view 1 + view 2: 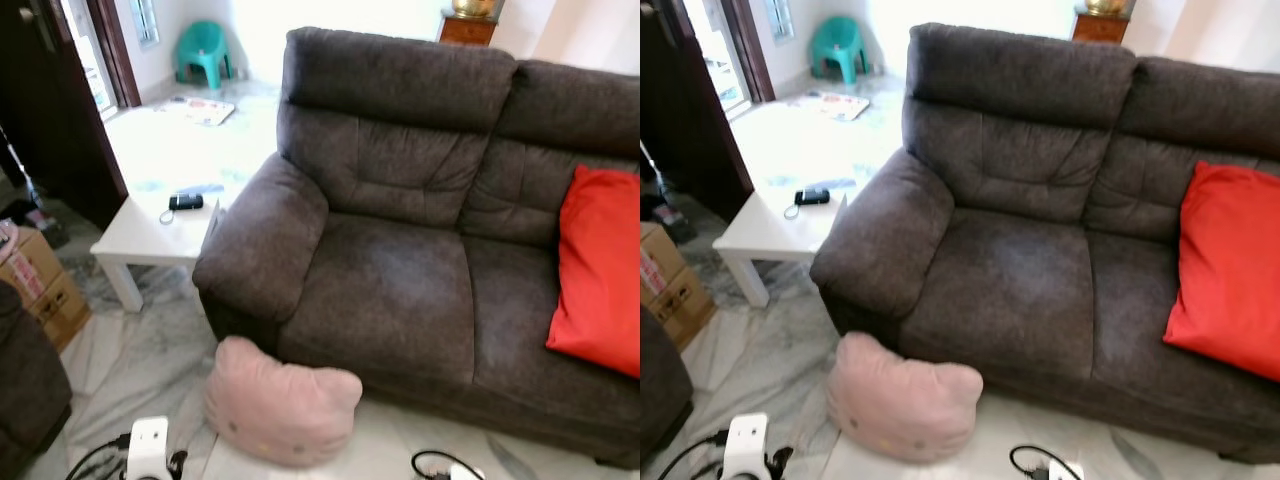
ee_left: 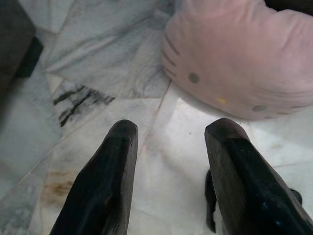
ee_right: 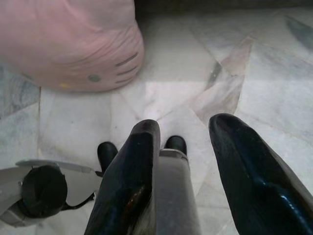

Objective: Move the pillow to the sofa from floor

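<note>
On the marble floor, directly against the front base of the sofa, lies the pink pillow. The sofa is dark grey-brown, with a padded armrest on the robot's left and two seat cushions. The pillow sits below that armrest corner, touching the sofa base, with its cat-face side turned up toward the robot; whiskers and an eye dot are visible in the wrist views.

A red cushion leans upright against the sofa backrest on the right seat, well apart from the pink pillow.

A white low table stands beside the sofa's left armrest, and a small black device with a cord rests on its top. A cardboard box stands on the floor farther left. A teal plastic chair stands in the far room.

The left gripper hangs above the floor tiles near the pillow, without touching it. Its two black fingers are spread apart with bare floor between them.

The right gripper also hangs above the floor, near the pillow's other side and clear of it. Its fingers are likewise apart, holding nothing.
</note>
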Available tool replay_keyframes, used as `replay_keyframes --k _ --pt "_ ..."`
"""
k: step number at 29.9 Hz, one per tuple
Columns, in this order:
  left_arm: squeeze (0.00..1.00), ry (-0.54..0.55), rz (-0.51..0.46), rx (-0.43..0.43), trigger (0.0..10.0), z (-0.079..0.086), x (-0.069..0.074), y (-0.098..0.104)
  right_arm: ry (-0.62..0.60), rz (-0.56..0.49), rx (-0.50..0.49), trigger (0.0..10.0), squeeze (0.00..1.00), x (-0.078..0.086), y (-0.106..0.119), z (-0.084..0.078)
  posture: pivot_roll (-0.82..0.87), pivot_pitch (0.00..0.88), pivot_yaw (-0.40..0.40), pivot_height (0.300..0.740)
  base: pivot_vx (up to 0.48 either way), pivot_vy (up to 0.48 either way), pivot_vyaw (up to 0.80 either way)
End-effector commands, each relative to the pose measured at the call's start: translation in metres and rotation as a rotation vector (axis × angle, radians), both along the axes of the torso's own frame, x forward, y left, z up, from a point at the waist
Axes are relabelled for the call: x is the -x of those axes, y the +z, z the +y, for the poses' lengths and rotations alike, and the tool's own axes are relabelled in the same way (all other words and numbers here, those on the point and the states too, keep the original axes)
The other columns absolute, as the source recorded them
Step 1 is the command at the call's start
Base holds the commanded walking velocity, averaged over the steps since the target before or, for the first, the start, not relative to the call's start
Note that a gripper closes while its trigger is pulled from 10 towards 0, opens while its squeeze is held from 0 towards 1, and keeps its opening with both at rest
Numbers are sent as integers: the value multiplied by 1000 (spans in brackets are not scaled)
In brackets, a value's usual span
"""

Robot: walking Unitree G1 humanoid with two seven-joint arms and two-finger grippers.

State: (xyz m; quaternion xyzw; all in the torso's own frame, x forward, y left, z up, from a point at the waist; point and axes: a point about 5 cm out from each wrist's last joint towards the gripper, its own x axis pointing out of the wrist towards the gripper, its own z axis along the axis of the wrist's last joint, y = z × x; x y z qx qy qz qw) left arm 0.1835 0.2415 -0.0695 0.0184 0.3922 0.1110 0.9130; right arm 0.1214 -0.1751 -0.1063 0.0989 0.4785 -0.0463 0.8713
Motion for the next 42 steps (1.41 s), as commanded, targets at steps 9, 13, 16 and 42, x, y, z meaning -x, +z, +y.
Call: replay_keyframes --k 9,13,16,42 --pt "0 0 -16 4 10000 -7 -7 2 34 -11 12 10000 0 -3 2 -4 156 0 -65 740 254 0 159" --pt "0 -1 -23 3 10000 -8 -8 2 29 -11 5 10000 0 -4 2 -4 158 0 -70 740 0 0 253" --pt "0 2 -23 3 10000 -8 -8 2 28 -11 1 10000 0 -4 2 -4 158 0 -70 740 0 0 0" --pt "0 26 4 5 10000 -7 -1 -1 51 -23 8 10000 0 -7 3 -4 165 0 -75 740 0 0 592"
